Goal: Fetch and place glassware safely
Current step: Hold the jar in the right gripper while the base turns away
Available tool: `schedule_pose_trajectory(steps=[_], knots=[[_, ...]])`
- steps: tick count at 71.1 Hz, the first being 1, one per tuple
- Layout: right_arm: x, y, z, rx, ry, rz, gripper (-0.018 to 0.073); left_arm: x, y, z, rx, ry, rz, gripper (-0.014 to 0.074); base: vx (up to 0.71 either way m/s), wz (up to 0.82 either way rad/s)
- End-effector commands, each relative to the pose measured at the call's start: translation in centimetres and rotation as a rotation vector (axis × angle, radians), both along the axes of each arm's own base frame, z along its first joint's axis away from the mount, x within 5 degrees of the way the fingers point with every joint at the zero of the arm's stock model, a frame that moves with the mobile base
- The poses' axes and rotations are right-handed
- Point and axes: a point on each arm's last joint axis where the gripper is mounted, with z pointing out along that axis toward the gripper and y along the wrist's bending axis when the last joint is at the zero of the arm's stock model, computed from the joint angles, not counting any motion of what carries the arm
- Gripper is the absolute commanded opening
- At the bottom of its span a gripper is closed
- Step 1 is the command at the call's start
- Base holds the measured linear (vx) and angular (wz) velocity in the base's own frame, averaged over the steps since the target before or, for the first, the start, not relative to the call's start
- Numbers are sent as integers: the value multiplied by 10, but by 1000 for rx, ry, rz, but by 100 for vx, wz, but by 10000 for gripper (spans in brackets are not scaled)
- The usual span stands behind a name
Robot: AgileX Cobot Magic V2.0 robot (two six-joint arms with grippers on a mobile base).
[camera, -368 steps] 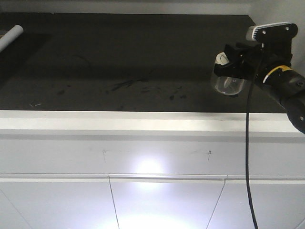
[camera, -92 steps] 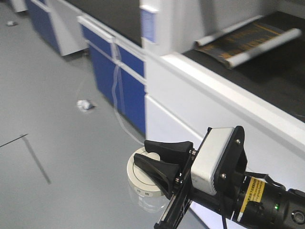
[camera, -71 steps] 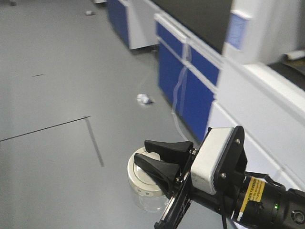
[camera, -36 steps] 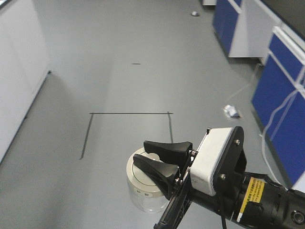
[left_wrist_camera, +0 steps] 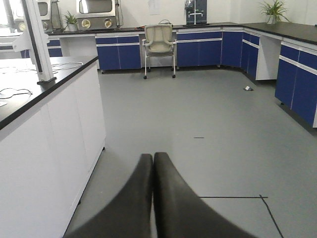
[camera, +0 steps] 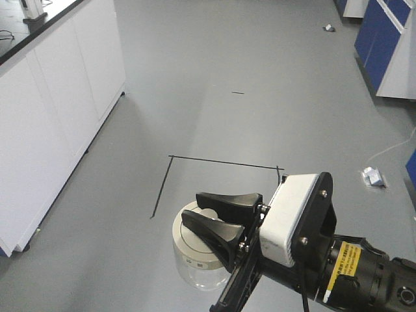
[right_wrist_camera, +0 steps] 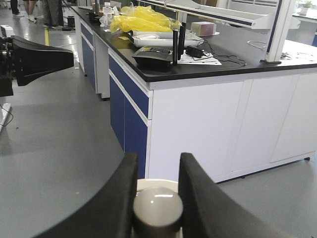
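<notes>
right jaws clamped on jar knob | left jaws together | white cabinet nearby — floor tape ahead

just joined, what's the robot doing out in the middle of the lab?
The right gripper holds the glass jar by its lid, one finger on either side of the knob. The jar hangs above the grey floor in the open aisle, not over any bench, so it has not been set down yet. The left gripper is shut with nothing in it. A white bench stands at the left of the front view.
</notes>
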Motion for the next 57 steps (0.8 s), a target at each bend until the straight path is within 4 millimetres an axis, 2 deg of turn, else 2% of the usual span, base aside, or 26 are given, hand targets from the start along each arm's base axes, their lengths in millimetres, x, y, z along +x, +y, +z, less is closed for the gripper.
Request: schedule_pose_trajectory(steps=[1, 21, 57], knots=[[-2, 1, 23, 123, -81, 26, -4, 1, 0, 15, -21, -95, -6, -7, 17, 18], [-2, 1, 23, 123, -81, 26, -4, 1, 0, 15, -21, -95, -6, -7, 22, 7], [-2, 1, 23, 123, -81, 26, -4, 1, 0, 15, -21, -95, -6, -7, 32, -11]])
